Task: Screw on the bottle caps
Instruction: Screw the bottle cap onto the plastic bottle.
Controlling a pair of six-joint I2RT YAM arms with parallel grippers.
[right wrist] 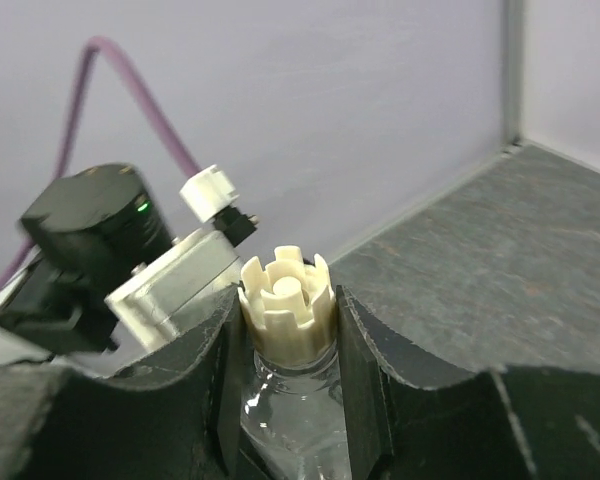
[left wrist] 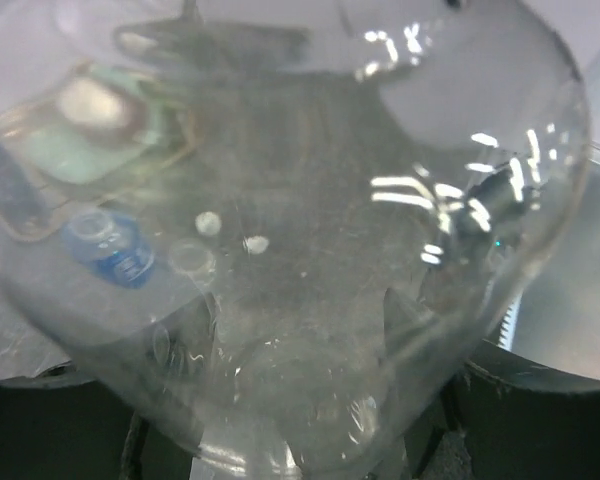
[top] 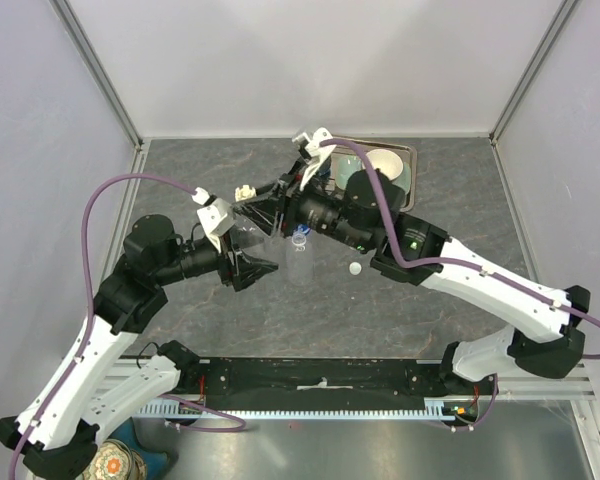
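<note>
right gripper [right wrist: 286,335] pinches cap [right wrist: 287,295]; left gripper [left wrist: 300,430] grips bottle [left wrist: 310,200] below it; a tilted cap could cross-thread, or the bottle could spin

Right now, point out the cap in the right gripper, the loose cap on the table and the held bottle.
Gripped cap [right wrist: 287,308]: right wrist view, its ribbed side.
Loose cap [top: 355,268]: top view, its top.
Held bottle [left wrist: 310,200]: left wrist view, its clear wall.
</note>
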